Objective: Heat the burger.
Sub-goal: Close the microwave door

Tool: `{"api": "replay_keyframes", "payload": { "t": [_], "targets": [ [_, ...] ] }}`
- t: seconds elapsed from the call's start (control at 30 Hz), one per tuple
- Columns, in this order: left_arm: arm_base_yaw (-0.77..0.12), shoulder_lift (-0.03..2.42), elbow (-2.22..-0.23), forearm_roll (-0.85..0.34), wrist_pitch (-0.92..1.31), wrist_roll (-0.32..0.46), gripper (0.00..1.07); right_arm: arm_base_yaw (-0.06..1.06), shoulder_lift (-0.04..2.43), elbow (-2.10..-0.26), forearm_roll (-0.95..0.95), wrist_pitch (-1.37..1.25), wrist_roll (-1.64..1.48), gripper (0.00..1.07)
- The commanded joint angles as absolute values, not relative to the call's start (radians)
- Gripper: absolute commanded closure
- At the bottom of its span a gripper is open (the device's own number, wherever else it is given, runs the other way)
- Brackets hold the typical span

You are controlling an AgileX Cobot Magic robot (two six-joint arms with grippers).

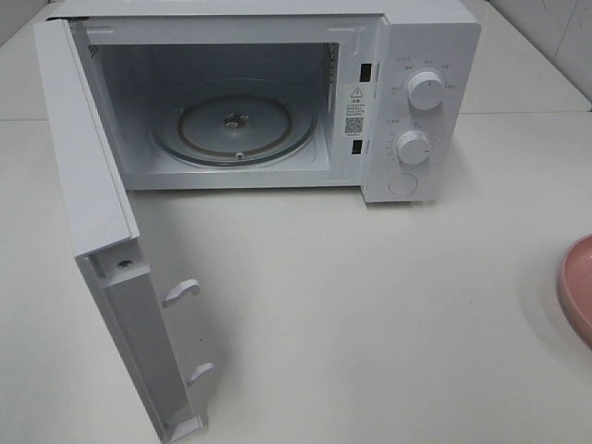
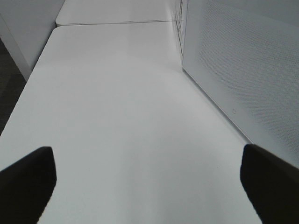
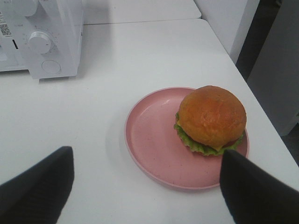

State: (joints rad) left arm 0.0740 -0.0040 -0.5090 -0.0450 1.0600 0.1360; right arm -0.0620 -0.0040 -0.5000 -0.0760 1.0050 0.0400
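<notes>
Sitting on the white surface (image 1: 370, 314), the microwave (image 1: 407, 55) has its door (image 1: 92, 185) swung wide open toward about 7 o'clock in the high view; inside you can see the glass turntable (image 1: 236, 125) with nothing on it; two knobs (image 1: 425, 90) are stacked on the control panel at the right of the cavity.

The burger (image 3: 211, 119) only shows up in the right wrist view; it's resting on the pink plate (image 3: 154, 140), pushed toward the side of the plate that's away from the microwave, brown bun on top with green lettuce poking out underneath; in the high view just the plate's edge peeks in at roughly 3 o'clock, well apart from the microwave.

The right pincer (image 3: 147, 186) hovers near the plate, spread wide with nothing between its fingers (image 3: 252, 191); one finger sits just beside the burger, can't tell if it's touching.

The left pincer (image 2: 149, 186) is also wide open and holding nothing; it's over bare surface with the perforated side wall of the microwave close by.
</notes>
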Motion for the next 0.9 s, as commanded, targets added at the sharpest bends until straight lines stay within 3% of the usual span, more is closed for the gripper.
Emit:
{"api": "replay_keyframes", "payload": {
  "t": [0.03,0.9],
  "targets": [
    [0.078,-0.021,-0.506,-0.049,1.047,0.130,0.02,-0.068,-0.034,-0.499,-0.072,0.999,0.026,0.31],
    [0.078,-0.021,-0.506,-0.049,1.047,0.130,0.02,-0.068,-0.034,-0.499,-0.072,0.999,0.026,0.31]
  ]
}}
